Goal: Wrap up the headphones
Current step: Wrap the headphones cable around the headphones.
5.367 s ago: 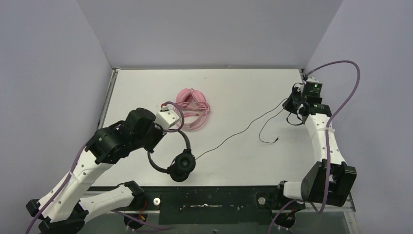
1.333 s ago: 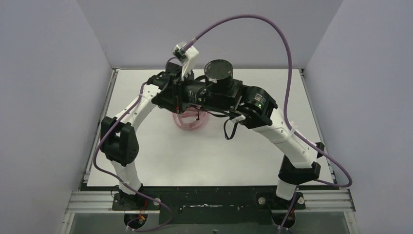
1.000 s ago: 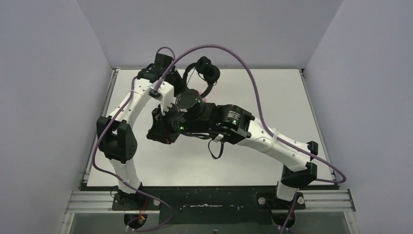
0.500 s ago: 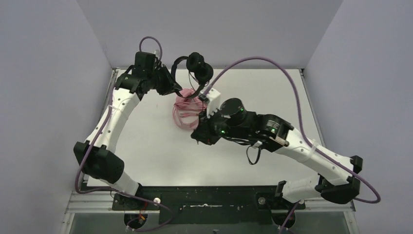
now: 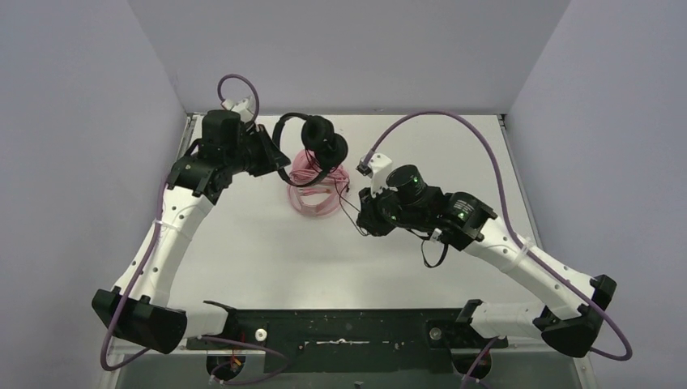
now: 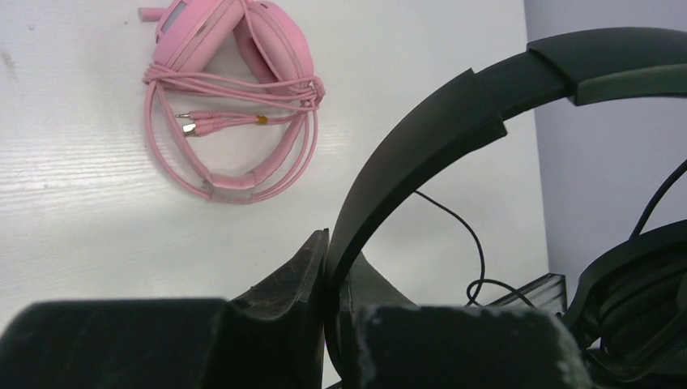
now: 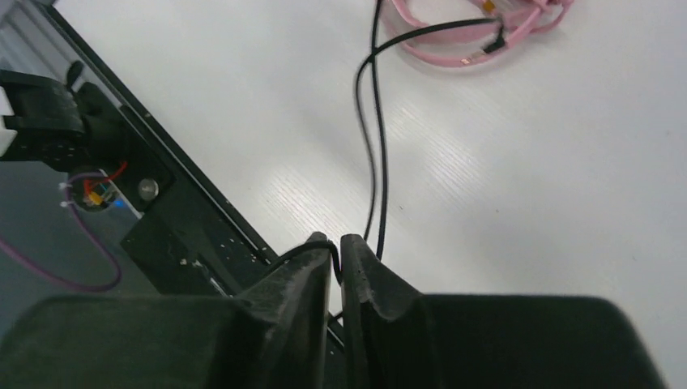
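Left wrist: left hand (image 6: pixel 334 261) on black headphones (image 6: pixel 454 109).

The right claw (image 7: pixel 338 245) pinches the thin black cable (image 7: pixel 381 162) above the white table (image 7: pixel 526 203), pink cable (image 7: pixel 441 55) beyond.

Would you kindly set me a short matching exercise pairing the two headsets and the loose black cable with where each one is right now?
Column one:
1. pink headphones
2. black headphones
3. thin black cable

Column two:
A. pinched in the right gripper
B. lying on the table, own cable coiled around it
C. clamped by the headband in the left gripper

Pairs: 1-B, 2-C, 3-A.
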